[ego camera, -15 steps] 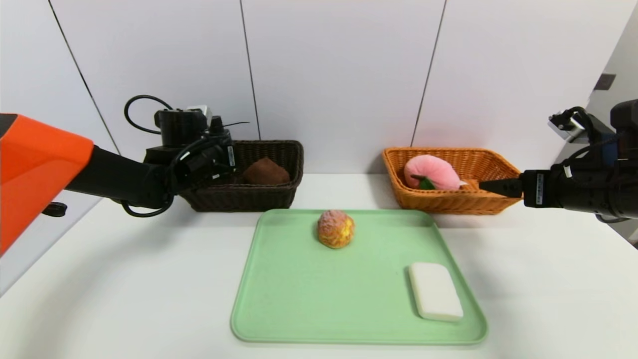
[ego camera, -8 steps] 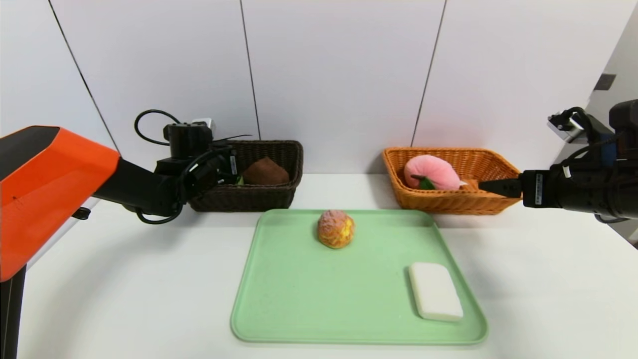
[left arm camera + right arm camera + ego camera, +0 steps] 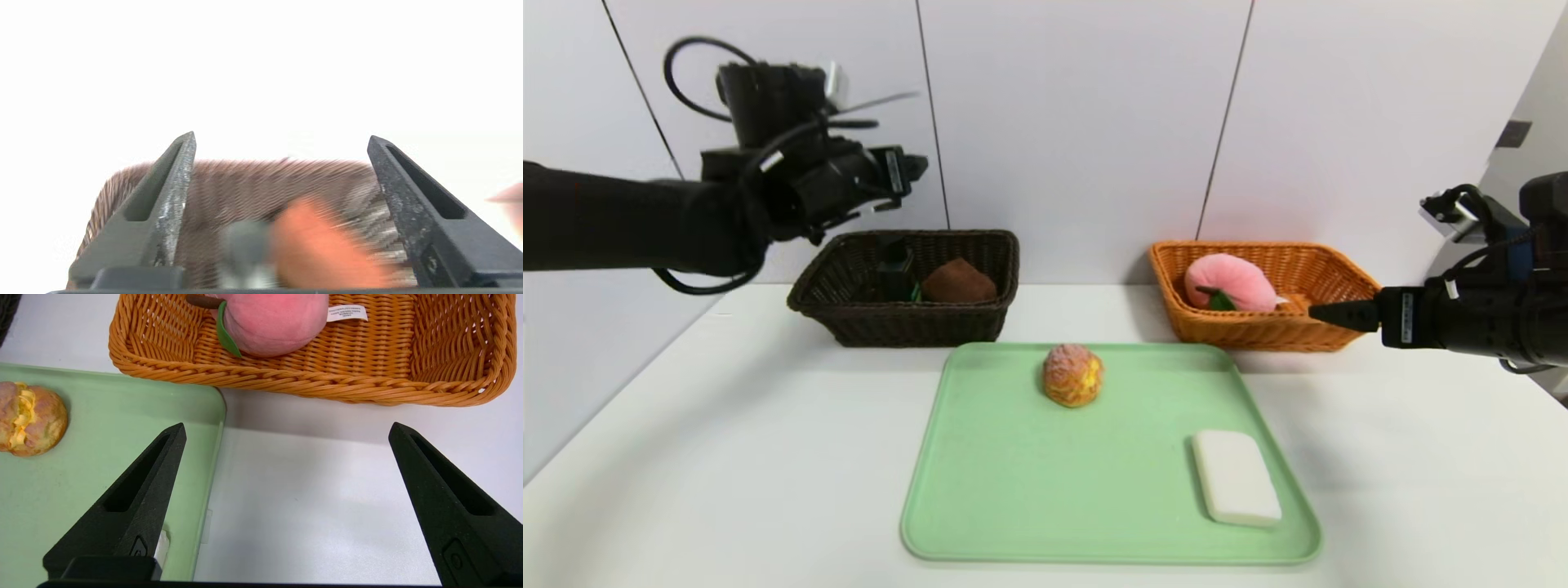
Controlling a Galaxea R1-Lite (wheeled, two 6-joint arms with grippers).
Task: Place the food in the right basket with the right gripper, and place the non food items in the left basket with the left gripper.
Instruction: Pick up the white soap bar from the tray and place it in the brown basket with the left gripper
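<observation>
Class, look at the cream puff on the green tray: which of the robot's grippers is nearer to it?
Right. The right gripper hovers low beside the orange basket, off the cream puff's right. The left gripper is high above the dark basket, farther away.

The head camera looks down over the whole bench [image 3: 727, 425]; the right wrist camera, close above, shares the orange basket [image 3: 310, 381] and green tray [image 3: 102, 428].

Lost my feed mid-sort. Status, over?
Left gripper open, empty, above dark basket. Right gripper open, parked beside orange basket. Bun and white bar on tray. Nothing blocking.
</observation>
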